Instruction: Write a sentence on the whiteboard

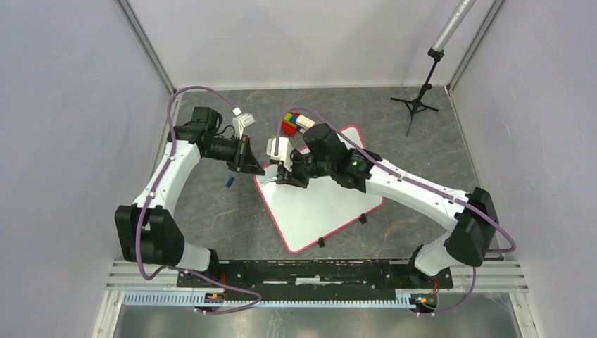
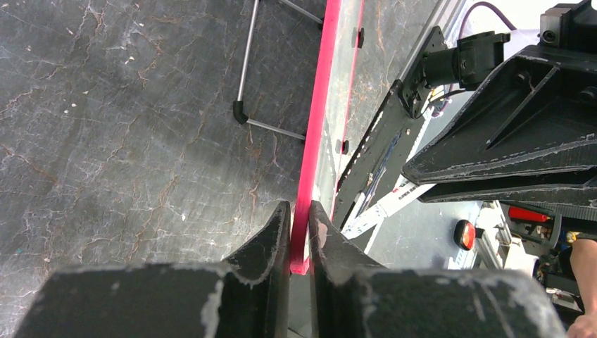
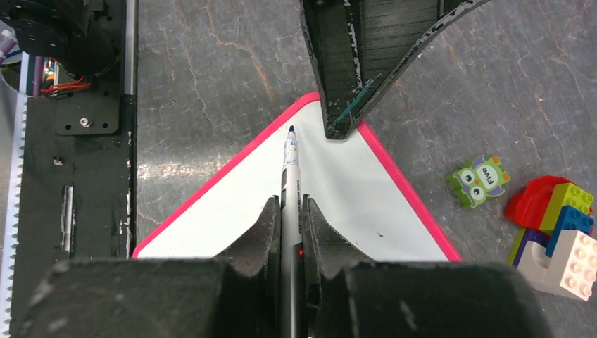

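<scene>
The whiteboard [image 1: 324, 204] is raised off the dark table, one corner pointing at the left arm. Its white face [image 3: 338, 204] shows no blue lettering, so the sentence is not visible. My left gripper [image 2: 300, 215] is shut on the board's pink-red rim [image 2: 317, 120] at that corner; it also shows in the top view [image 1: 252, 167]. My right gripper [image 3: 288, 208] is shut on a grey marker [image 3: 291, 162]. The marker's dark tip points at the same corner, just short of the left fingers [image 3: 345, 130]. Whether the tip touches the board cannot be told.
A green owl figure [image 3: 479, 179] and a stack of coloured bricks [image 3: 556, 225] lie just beyond the board's far edge. A small blue cap [image 1: 230, 182] lies left of the board. A black tripod [image 1: 417, 104] stands at the back right. The arms' mounting rail [image 1: 317, 271] runs along the near edge.
</scene>
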`<move>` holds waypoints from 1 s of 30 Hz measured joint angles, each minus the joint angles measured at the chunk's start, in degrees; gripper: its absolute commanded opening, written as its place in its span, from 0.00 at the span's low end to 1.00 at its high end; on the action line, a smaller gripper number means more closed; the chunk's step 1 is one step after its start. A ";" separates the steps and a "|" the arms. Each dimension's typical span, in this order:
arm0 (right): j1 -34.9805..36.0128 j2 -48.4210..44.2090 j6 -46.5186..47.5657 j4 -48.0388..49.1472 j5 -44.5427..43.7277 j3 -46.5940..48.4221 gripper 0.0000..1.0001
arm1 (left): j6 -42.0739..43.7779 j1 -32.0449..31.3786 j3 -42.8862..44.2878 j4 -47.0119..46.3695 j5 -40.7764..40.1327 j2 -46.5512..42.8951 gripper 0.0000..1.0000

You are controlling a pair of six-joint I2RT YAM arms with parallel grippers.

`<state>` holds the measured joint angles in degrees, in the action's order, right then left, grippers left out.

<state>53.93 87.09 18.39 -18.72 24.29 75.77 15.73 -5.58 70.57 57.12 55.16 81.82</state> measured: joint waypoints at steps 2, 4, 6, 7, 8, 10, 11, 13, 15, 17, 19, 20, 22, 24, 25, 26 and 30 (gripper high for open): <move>0.04 0.20 0.09 -0.04 -0.46 0.20 0.00 | 0.02 0.00 0.00 0.00 0.00 0.00 0.05; 0.07 0.33 0.09 0.00 -0.94 0.33 0.00 | 0.02 0.00 0.00 0.00 0.02 0.00 0.05; 0.07 0.57 0.11 -0.04 -1.33 0.55 0.00 | 0.02 0.00 0.00 0.00 0.02 0.00 0.05; 0.07 0.79 0.11 -0.02 -1.51 0.70 0.00 | 0.02 0.00 0.00 0.00 0.02 0.00 0.05; 0.07 0.98 0.13 0.00 -1.66 0.81 0.00 | 0.02 0.00 0.00 0.00 0.02 0.00 0.05; 0.07 1.18 0.15 -0.02 -1.99 0.83 0.00 | 0.02 0.00 0.00 0.00 0.02 0.00 0.05; 0.07 1.25 0.26 -0.02 -2.14 0.83 0.00 | 0.02 0.00 0.00 0.00 0.02 0.00 0.05; 0.07 1.33 0.52 -0.07 -2.38 0.83 0.00 | 0.02 0.00 0.00 0.00 0.02 0.00 0.04; 0.07 1.36 0.79 -0.11 -2.51 0.83 0.00 | 0.02 0.00 0.00 -0.02 0.00 0.00 0.04; 0.07 1.38 1.01 -0.17 -2.58 0.83 0.00 | 0.04 0.00 0.00 -0.02 -0.02 0.00 0.04; 0.07 1.38 1.18 -0.17 -2.69 0.79 0.00 | 0.04 0.00 0.00 -0.02 -0.02 0.00 0.04; 0.07 1.33 1.25 -0.11 -2.82 0.59 0.00 | 0.07 0.00 0.00 -0.02 -0.04 0.00 0.04; 0.07 1.03 1.40 -0.02 -2.95 -0.24 0.00 | 0.09 0.00 0.00 -0.04 -0.07 0.00 0.04; 0.09 0.46 1.46 0.00 -2.95 -1.33 0.00 | 0.20 0.00 0.00 -0.07 -0.13 0.00 0.04; 0.20 0.09 1.49 -0.02 -2.97 -1.88 0.00 | 0.22 0.00 0.00 -0.04 -0.11 0.00 0.04; 0.24 -0.22 1.55 -0.04 -2.99 -2.36 0.00 | 0.22 0.00 0.00 -0.07 -0.11 0.00 0.04; 0.33 -1.73 1.66 -0.24 -3.23 -4.50 0.00 | 0.22 0.00 0.00 -0.07 -0.09 0.00 0.04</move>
<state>54.26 85.36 20.05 -18.96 21.06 71.26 15.94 -5.58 70.57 57.06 55.07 81.82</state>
